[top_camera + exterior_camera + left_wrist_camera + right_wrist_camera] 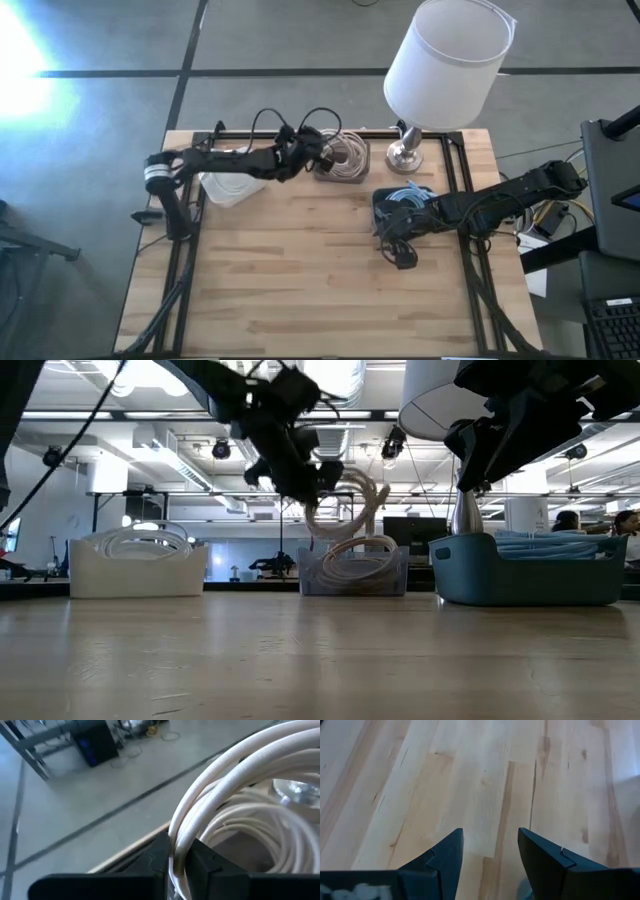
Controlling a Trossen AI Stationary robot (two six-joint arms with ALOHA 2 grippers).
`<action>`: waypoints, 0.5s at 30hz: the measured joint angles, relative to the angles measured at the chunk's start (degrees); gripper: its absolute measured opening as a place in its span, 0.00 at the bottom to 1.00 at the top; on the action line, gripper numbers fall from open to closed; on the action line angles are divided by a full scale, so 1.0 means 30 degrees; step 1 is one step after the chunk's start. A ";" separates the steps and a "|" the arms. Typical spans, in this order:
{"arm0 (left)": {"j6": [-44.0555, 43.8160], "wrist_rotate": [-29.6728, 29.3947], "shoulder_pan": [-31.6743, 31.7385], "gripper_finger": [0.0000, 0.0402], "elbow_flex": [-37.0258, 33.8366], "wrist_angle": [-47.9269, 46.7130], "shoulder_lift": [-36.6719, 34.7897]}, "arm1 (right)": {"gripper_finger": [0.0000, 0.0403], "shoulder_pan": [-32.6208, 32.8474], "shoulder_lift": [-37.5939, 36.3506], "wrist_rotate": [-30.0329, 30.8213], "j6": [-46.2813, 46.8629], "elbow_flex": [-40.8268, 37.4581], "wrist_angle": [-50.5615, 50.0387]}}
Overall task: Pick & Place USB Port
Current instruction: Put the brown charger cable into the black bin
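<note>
A cream coiled USB cable [352, 510] rises out of a clear bin [355, 575] at the table's far edge. In the high view, the cable [347, 155] sits beside the lamp base. My left gripper [322, 150] [310, 482] [179, 854] is above that bin's left side, shut on the cable. My right gripper [397, 250] [490, 845] hangs open over bare wood, just near of the blue bin [405, 200], touching nothing. In the low view it shows at the upper right [485, 455]. My left gripper pinches a strand of the cream cable's coil [176, 840] between its two fingers, which lie across the strand. It comes slanting down from the table's left. The upper loops [345, 495] are lifted beside the fingers, and the lower loops [350, 552] still lie in the clear bin.
A white bin [230, 187] with a white coil stands left of the clear bin, under my left arm. The blue bin [530, 568] holds blue cables. A lamp [445, 55] with a metal base [405, 150] stands at the far edge. Bare wood [300, 270] spans the near half.
</note>
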 joint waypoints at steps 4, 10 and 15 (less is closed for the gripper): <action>-0.0144 0.0960 0.0720 0.10 0.0000 0.1303 0.1460 | 0.46 0.0006 0.0000 -0.0006 -0.0095 0.0000 -0.0007; -0.0291 0.2259 0.1131 0.11 0.0051 0.2727 0.3220 | 0.46 0.0005 0.0000 -0.0022 -0.0087 0.0000 -0.0007; -0.0292 0.2320 0.1221 0.21 0.0066 0.2470 0.3650 | 0.46 0.0005 0.0000 -0.0022 -0.0102 0.0000 -0.0007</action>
